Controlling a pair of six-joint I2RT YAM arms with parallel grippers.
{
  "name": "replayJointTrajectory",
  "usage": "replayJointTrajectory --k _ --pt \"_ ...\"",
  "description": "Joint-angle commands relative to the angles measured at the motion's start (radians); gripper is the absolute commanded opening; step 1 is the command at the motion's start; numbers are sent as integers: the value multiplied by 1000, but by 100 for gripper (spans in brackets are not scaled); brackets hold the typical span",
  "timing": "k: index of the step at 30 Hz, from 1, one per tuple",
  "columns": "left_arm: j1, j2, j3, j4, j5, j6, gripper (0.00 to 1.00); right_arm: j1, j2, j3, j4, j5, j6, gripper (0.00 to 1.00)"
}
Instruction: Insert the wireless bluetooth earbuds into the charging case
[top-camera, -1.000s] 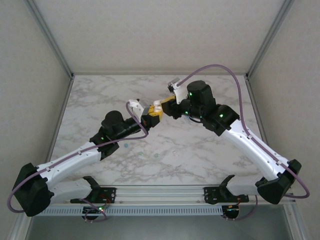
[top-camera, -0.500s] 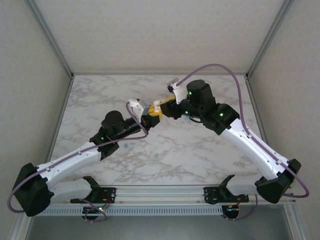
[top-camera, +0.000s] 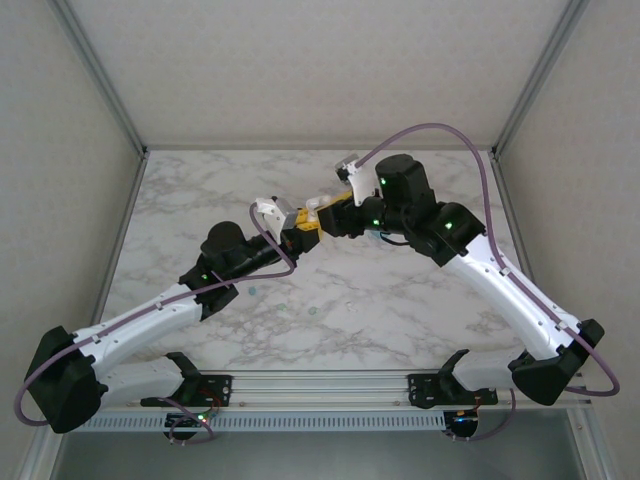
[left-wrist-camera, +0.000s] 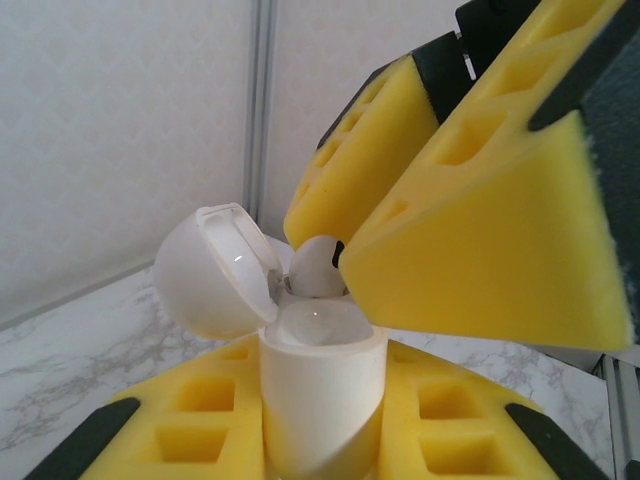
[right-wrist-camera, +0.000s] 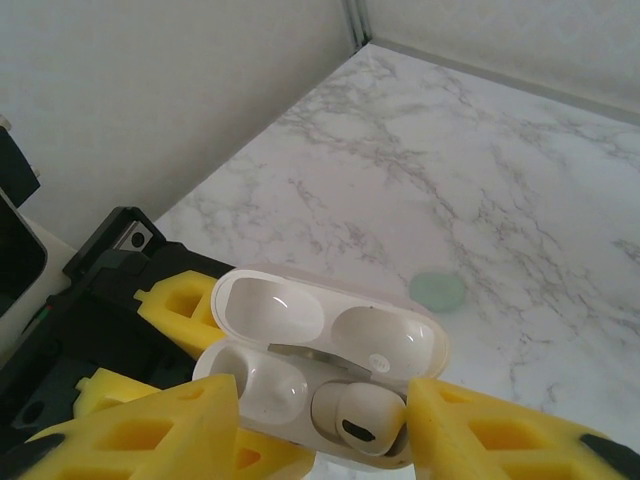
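My left gripper is shut on the white charging case, held upright above the table with its lid swung open. A white earbud sits partly in the case's right-hand socket; the other socket is bare. My right gripper hangs over the case with its jaws spread wider than the bud. One yellow finger touches the bud, the other stands apart. In the top view the two grippers meet at the table's middle.
A mint green disc lies on the marble table below the case. More small discs dot the table nearer the arms' bases: teal, green, white. Enclosure walls and posts ring the table.
The right wrist has tipped and edged left over the case. The left gripper has held the case nearly still.
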Motion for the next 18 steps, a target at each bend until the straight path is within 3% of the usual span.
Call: replayJointTrajectory --k 1,9,18 --pt "-3 -28 11 66 7 4 11 -9 5 33 -33 -44 48 49" --pt "-3 -28 11 67 16 2 11 -9 16 54 -45 -35 88 46" --pt "-3 -32 10 61 16 4 11 -39 13 77 -38 32 129 54"
